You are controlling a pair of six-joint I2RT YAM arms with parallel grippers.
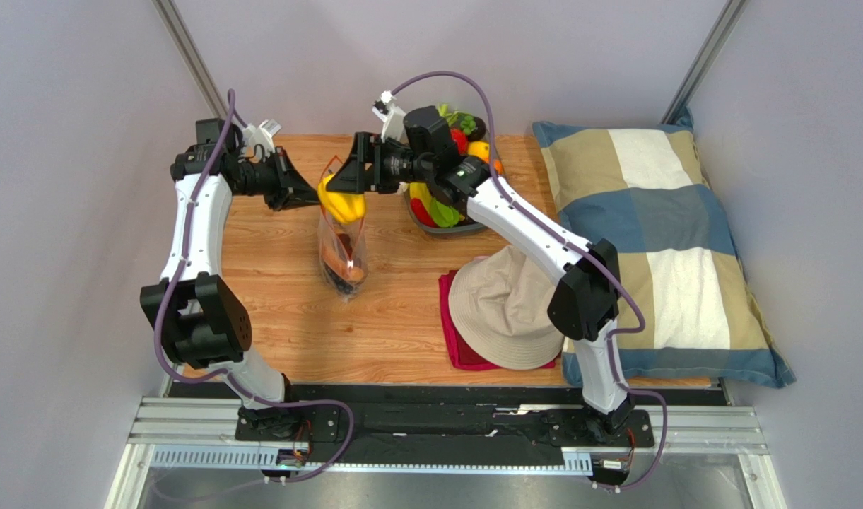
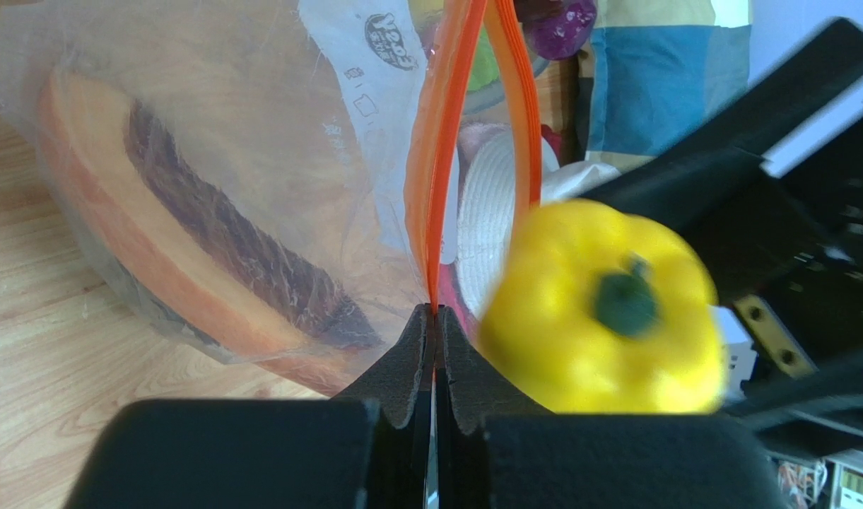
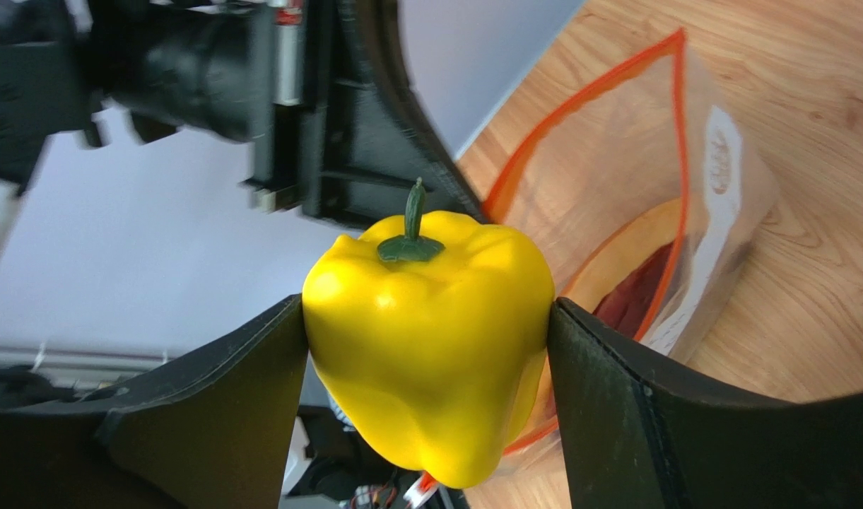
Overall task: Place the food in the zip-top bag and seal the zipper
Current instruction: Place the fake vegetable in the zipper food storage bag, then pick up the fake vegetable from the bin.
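Both jaws of the left gripper [image 2: 433,323] are pinching the zipper [image 2: 444,159] on the bag [image 2: 234,127]. The right gripper [image 3: 429,355] is clamping a yellow pepper [image 3: 430,318] at the bag's mouth.

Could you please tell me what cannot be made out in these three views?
Top view: the right arm covers much of the bowl and its food; the hat hides most of the red cloth.
Left wrist view: the yellow pepper is blurred; the left tool covers the pinched end of the zipper.
Right wrist view: the pepper and right tool hide part of the zip-top bag.
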